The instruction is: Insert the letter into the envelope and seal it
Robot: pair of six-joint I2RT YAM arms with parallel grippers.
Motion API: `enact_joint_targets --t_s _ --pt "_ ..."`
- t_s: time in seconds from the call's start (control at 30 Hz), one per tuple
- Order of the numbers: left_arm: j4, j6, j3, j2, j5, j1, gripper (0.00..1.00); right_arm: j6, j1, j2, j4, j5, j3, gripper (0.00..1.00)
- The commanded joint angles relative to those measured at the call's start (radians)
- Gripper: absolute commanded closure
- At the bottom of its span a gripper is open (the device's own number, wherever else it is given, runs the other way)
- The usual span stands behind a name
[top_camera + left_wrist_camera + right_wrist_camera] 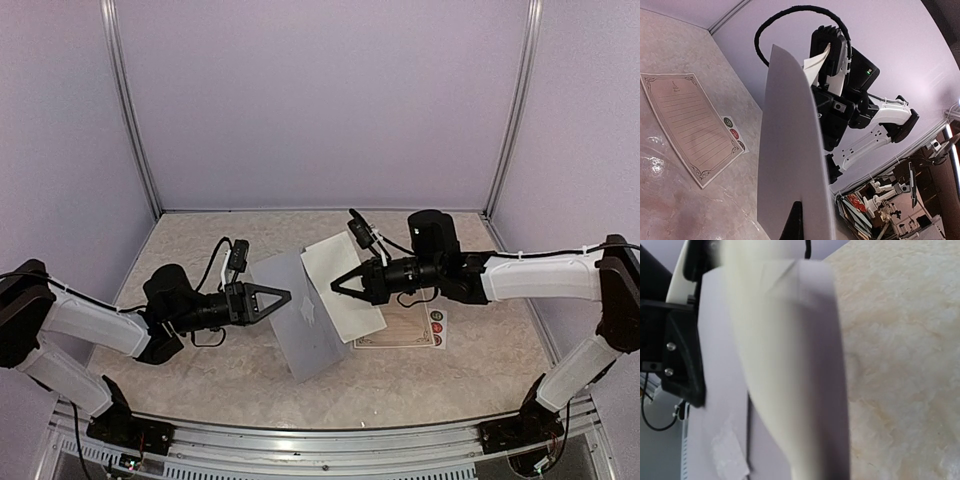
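Observation:
My left gripper [285, 296] is shut on the left edge of the grey-blue envelope [305, 335] and holds it off the table, tilted. In the left wrist view the envelope [790, 165] stands nearly edge-on, with one dark finger [793, 225] in front of it. My right gripper [337, 284] is shut on a cream folded letter [357, 315] and holds it against the envelope's right side. The right wrist view shows the blurred letter [785, 365] close up over the envelope [720, 390]. It hides my own fingers.
A lined sheet with an ornate border [405, 332] lies on the table under the right arm, with a small white strip of round stickers [437, 327] beside it. Both also show in the left wrist view: the sheet [690, 125] and the stickers [734, 134].

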Motion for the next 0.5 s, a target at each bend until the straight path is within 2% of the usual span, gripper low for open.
enact_joint_targets --t_s 0.0,0.17,0.47 --pt "0.066 -0.023 0.032 -0.013 0.005 -0.024 1.0 0.035 0.021 -0.019 0.05 0.015 -0.008 1.0" --pt "0.065 -0.018 0.036 -0.008 0.003 -0.03 1.0 0.082 0.023 0.0 0.104 -0.043 -0.016 1.0" --pt "0.065 -0.007 0.025 -0.026 -0.013 -0.03 1.0 0.124 0.023 0.007 0.072 -0.022 -0.017 1.0"
